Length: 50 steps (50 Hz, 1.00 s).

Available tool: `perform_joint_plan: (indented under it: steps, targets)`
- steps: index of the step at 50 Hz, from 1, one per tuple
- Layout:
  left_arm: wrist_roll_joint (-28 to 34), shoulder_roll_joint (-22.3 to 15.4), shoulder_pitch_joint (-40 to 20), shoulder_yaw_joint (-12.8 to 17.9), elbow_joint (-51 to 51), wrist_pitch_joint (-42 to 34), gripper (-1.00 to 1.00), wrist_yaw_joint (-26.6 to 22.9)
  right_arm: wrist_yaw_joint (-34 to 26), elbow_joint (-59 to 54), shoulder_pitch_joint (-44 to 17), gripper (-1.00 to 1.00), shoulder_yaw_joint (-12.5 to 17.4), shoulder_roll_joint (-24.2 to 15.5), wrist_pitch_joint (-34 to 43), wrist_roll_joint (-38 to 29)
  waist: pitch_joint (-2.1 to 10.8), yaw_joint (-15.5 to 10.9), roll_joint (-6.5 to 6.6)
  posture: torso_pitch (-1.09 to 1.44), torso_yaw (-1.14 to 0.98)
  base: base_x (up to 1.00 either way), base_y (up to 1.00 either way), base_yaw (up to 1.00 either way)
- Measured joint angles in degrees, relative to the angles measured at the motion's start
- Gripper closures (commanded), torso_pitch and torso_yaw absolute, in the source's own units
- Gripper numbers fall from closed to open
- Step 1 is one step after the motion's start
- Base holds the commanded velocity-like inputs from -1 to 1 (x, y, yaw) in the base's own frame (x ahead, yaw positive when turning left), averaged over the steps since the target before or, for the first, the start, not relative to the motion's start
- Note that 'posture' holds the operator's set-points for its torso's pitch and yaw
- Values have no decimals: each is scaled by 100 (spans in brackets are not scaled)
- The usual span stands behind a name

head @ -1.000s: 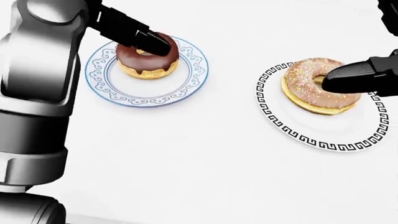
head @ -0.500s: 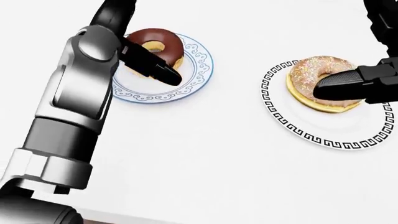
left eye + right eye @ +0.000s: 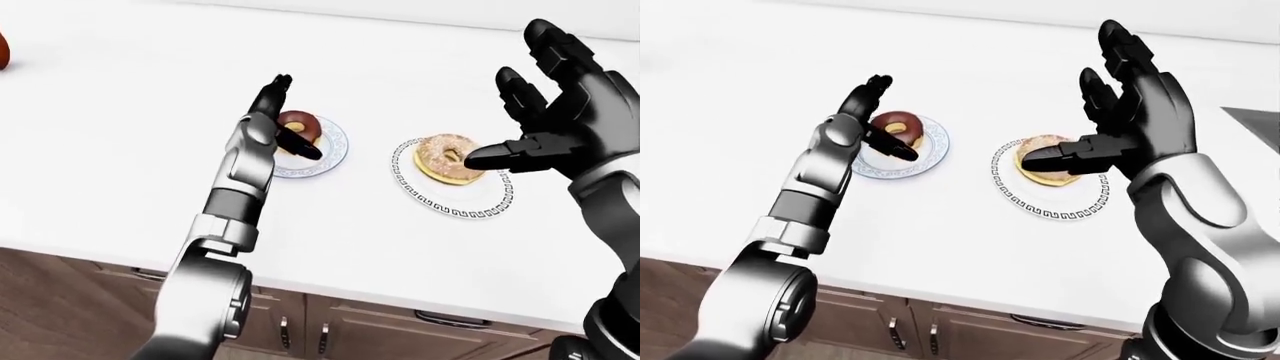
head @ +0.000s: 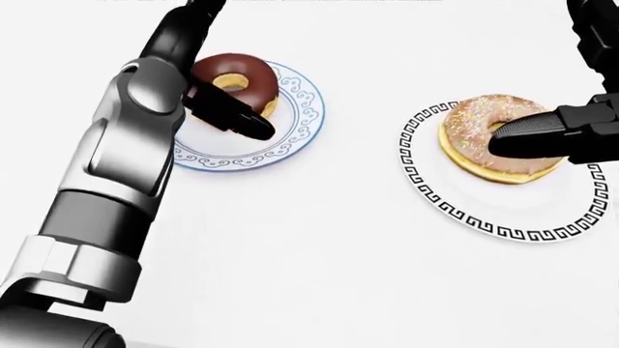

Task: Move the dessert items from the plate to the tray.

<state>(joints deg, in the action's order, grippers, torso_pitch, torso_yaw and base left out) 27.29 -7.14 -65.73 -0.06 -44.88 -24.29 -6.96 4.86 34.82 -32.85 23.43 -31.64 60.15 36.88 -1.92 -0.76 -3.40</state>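
A chocolate-glazed donut [image 4: 253, 69] lies on a blue-patterned plate [image 4: 302, 109] at the upper left of the head view. My left hand [image 3: 296, 117] is open around it: the thumb [image 4: 242, 122] lies across the plate just below the donut, and the other fingers point up past its left side. A pink sprinkled donut [image 4: 469, 116] rests on a plate with a black key-pattern rim [image 4: 455, 212] at the right. Above it my right hand [image 3: 497, 112] is spread open. Its thumb [image 4: 527, 134] covers part of the donut's ring.
The white counter [image 4: 319, 254] ends at an edge near me, with brown cabinet doors [image 3: 340, 330] below. A reddish object [image 3: 3, 51] shows at the far left edge. A grey flat corner [image 3: 1255, 120] shows at the right edge of the right-eye view.
My left thumb has come off the top of the chocolate donut and now lies below it; the forearm now leans more to the right. The right thumb stays over the sprinkled donut. The view shifted slightly.
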Motion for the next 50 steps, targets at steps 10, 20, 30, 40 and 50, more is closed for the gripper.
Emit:
perform_joint_plan:
  steps: [10, 20, 30, 40, 50]
  targets:
    - [186, -37, 131, 1, 156, 40, -50, -74, 5, 31, 9, -100, 32, -4, 33, 20, -15, 5, 4, 0, 0, 0, 0, 0]
    - [529, -135, 198, -147, -55, 521, -40, 75, -1, 1, 19, -100, 22, -28, 1, 28, 11, 10, 6, 0, 0, 0, 0, 0]
    - [1218, -76, 298, -130, -263, 1166, -14, 332, -48, 15, 92, -100, 34, -3, -49, -23, 30, 19, 4, 0, 0, 0, 0, 0]
    - [1614, -76, 351, -215, -227, 1529, 17, 527, -91, 16, 121, -100, 24, 47, -62, -94, 43, 19, 21, 0, 0, 0, 0, 0]
    - [1746, -48, 373, -105, 494, 1340, 27, 282, -65, 47, 21, -100, 144, -90, 50, 13, -13, 32, 21, 0, 0, 0, 0, 0]
